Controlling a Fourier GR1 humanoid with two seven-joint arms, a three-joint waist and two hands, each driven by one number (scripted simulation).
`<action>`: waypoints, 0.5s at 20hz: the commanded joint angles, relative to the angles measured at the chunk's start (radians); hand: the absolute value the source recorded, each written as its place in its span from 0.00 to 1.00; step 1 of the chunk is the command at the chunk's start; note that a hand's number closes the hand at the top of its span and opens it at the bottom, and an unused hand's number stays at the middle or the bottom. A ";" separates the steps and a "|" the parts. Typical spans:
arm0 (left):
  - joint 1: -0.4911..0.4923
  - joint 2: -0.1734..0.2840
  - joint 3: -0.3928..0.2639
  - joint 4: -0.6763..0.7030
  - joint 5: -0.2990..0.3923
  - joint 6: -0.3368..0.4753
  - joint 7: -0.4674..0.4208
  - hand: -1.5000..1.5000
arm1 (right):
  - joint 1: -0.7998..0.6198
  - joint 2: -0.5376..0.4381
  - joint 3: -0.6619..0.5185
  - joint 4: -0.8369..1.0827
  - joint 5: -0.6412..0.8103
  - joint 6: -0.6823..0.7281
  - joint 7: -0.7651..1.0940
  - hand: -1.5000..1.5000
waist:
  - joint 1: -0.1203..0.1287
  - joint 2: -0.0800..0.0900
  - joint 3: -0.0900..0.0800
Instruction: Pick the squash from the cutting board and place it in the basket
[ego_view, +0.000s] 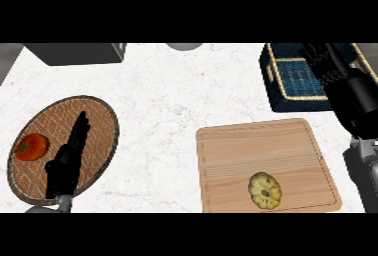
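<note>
1. The squash (264, 190) is lying on the cutting board (251, 150), near the board's lower edge and about midway across it; nothing is touching it.
2. The cutting board is sitting on the white counter (170, 95), lower right in the head view.
3. The basket (295, 75), dark blue with a pale rim, is sitting above the board at upper right, apart from it.
4. The right robot hand (325, 60) is hanging over the basket's right part, arm running down the right edge. Can't tell how its fingers are set.
5. The left robot hand (70, 150) is resting over the round woven mat (100, 125) at left, fingers straight, holding nothing.
6. A tomato (31, 147) is sitting on the mat, just left of that hand.
</note>
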 joint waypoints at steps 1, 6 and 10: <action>-0.012 -0.037 -0.033 0.069 -0.006 -0.026 0.026 0.50 | 0.003 0.023 0.067 -0.004 -0.020 0.072 0.005 1.00 | 0.041 -0.022 -0.018; 0.043 -0.057 -0.056 0.113 0.100 -0.103 0.183 0.50 | -0.040 0.116 0.446 -0.065 -0.083 0.372 -0.030 1.00 | 0.121 -0.002 -0.021; 0.091 -0.025 -0.059 0.121 0.122 -0.148 0.211 0.50 | 0.068 0.096 0.741 -0.146 0.067 0.496 -0.105 1.00 | 0.087 -0.027 -0.017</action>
